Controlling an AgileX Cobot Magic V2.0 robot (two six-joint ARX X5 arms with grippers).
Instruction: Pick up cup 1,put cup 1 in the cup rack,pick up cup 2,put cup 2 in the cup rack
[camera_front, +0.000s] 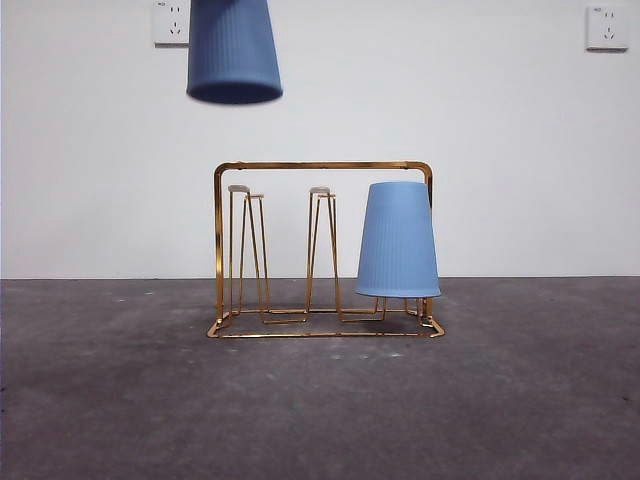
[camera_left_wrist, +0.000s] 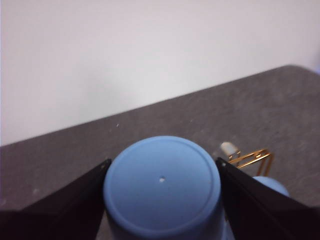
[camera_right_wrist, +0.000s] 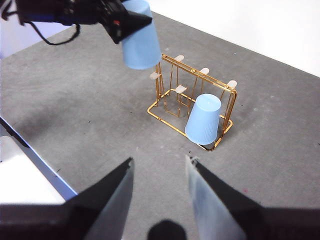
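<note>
Front view: cup 2 (camera_front: 234, 50) hangs mouth-down, high in the air, above and off to one side of the cup rack (camera_front: 322, 166), well clear of its arched frame. Cup 1 (camera_front: 398, 240) already sits inverted on a peg at the far end of the rack from the airborne cup.

Left gripper (camera_left_wrist: 161, 200) carries cup 2 (camera_left_wrist: 162, 182): both black jaws press the cup's sides just under its closed base, clenched on it, base facing the wrist camera. Long axis of the cup runs straight away from the jaws, roughly vertical, slightly tilted in the right wrist view. Rack (camera_left_wrist: 252, 159) lies beyond and to one side of the jaws, with one pale peg tip (camera_left_wrist: 228, 148) visible just past the cup's edge.

Key relation: the free pegs (camera_front: 245, 192) are below and sideways of the held cup's mouth, so the cup is not yet over a peg. Judgement: next move needs a sideways shift toward the rack, then a straight drop so the mouth takes the peg; risk is the rim clipping the top bar.

Right gripper (camera_right_wrist: 159, 172) waits well back from the rack (camera_right_wrist: 191, 102), high over the desk (camera_right_wrist: 75, 110), jaws spread apart, holding nothing. Left arm is the nearer one.
</note>
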